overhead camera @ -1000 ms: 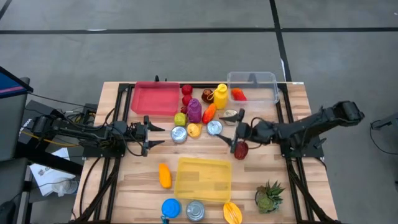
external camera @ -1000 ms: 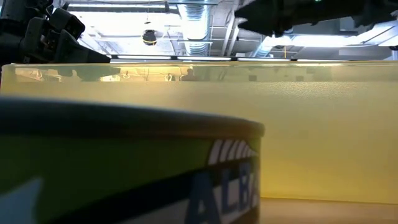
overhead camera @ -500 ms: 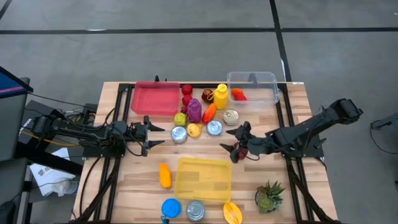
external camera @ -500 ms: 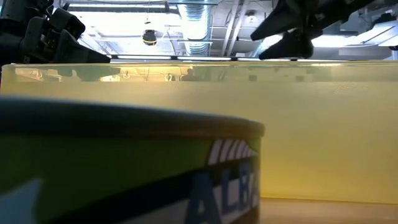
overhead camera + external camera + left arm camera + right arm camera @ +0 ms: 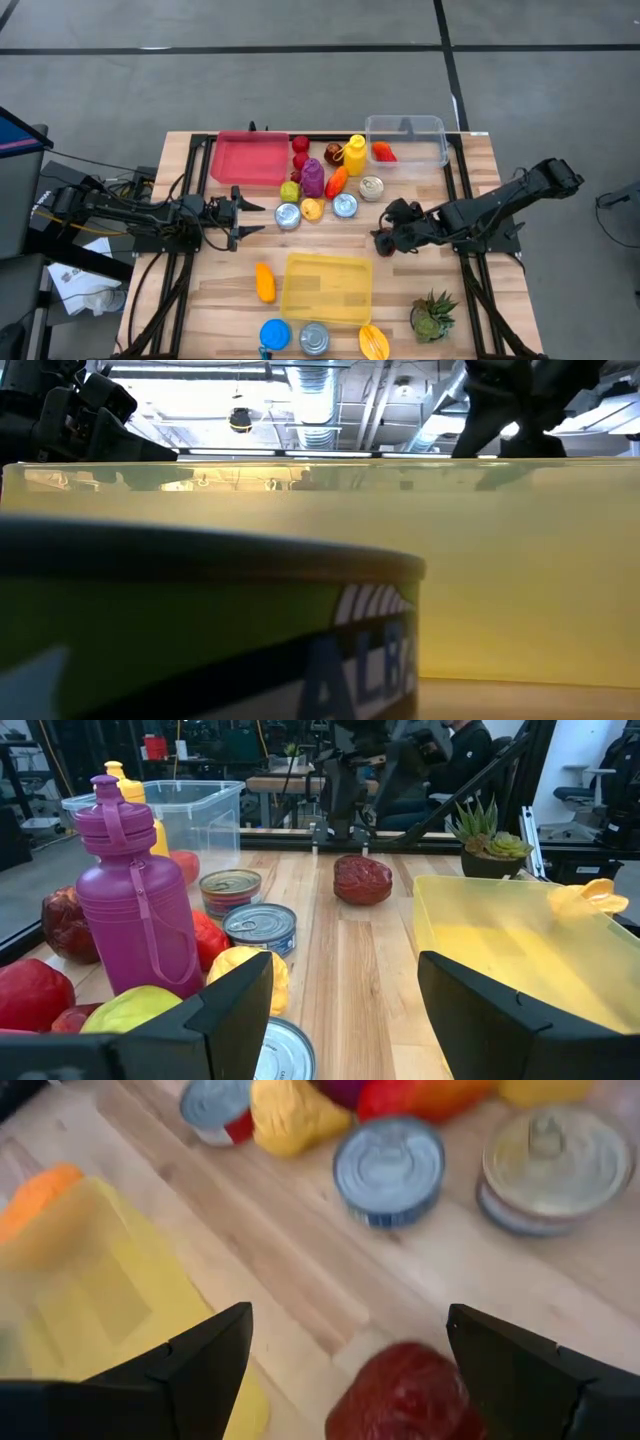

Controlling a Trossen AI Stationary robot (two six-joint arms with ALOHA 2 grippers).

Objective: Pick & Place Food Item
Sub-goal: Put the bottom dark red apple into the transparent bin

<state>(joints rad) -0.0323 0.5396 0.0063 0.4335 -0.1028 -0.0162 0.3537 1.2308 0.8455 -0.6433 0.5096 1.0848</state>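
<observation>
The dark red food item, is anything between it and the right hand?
Nothing visible. The right hand is open directly over the dark red food item, which lies alone on bare table, apart from the cans.

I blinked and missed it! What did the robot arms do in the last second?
The right claw, open, swung away from the cans and tipped down over the dark red food item. It has not grabbed it; the item lies on the table in the same spot. The left claw stayed open and did not move. The yellow bin and the cans stayed put.
</observation>
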